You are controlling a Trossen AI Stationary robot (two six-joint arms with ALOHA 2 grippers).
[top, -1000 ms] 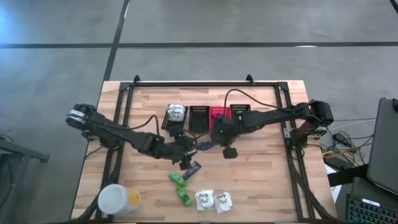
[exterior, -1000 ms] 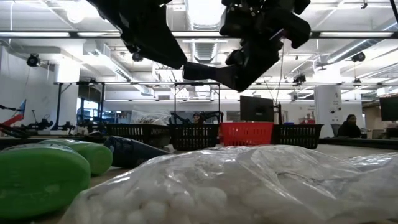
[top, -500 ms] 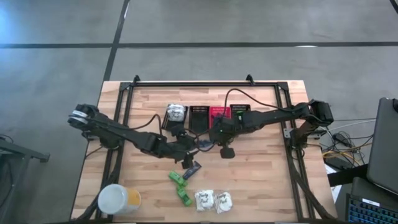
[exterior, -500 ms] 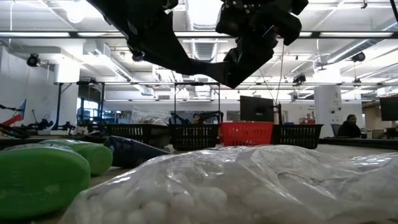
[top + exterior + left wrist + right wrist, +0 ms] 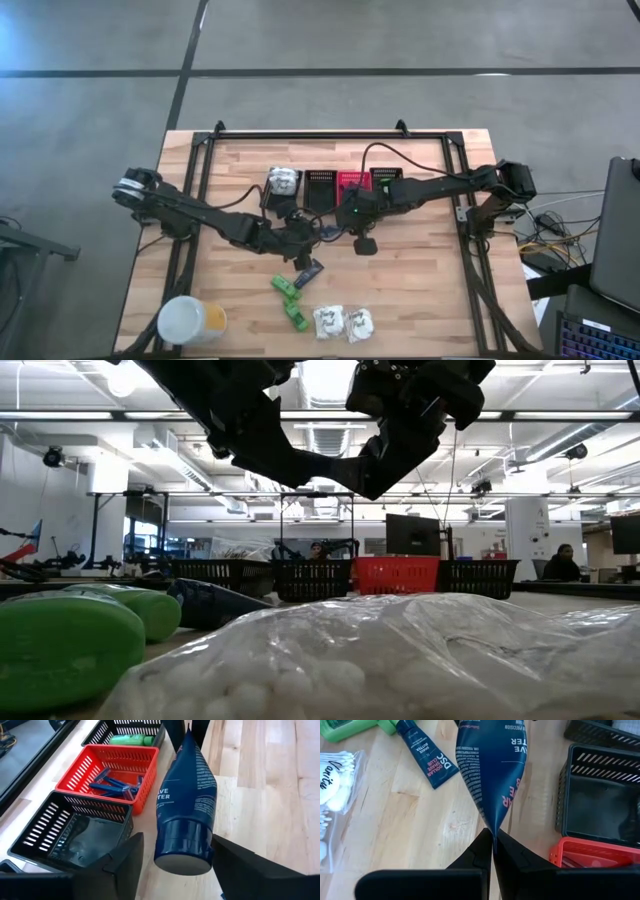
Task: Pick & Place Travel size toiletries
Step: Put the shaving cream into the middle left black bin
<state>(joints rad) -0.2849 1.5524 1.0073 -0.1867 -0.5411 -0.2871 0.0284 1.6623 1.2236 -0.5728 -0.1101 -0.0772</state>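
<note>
A dark blue squeeze tube (image 5: 325, 232) hangs above the table's middle, between my two grippers. My right gripper (image 5: 493, 839) is shut on it. My left gripper (image 5: 177, 857) is open; its fingers stand on either side of the tube's cap end (image 5: 182, 847), and I cannot tell whether they touch it. On the table near the front lie a second blue tube (image 5: 308, 268), two green bottles (image 5: 290, 300) and two white packets (image 5: 342, 322). My right gripper pinches the tube's flat crimped end (image 5: 492, 826) between its two fingertips. It comes slanting down from the table's right, with the fingers along the tube. The tube is lifted clear of the table, and its cap end points away from the fingers toward my left gripper.
Four small baskets stand in a row at the far side: a black one (image 5: 283, 185) with a white packet, a black one (image 5: 75, 832), a red one (image 5: 107, 770) with blue razors, and a black one (image 5: 132, 732) with a green bottle. A yellow container (image 5: 190, 322) stands at the front left.
My left gripper has edged toward the tube that my right gripper holds, and its fingers now flank the cap end. The tube has stayed in the air, held by my right gripper.
</note>
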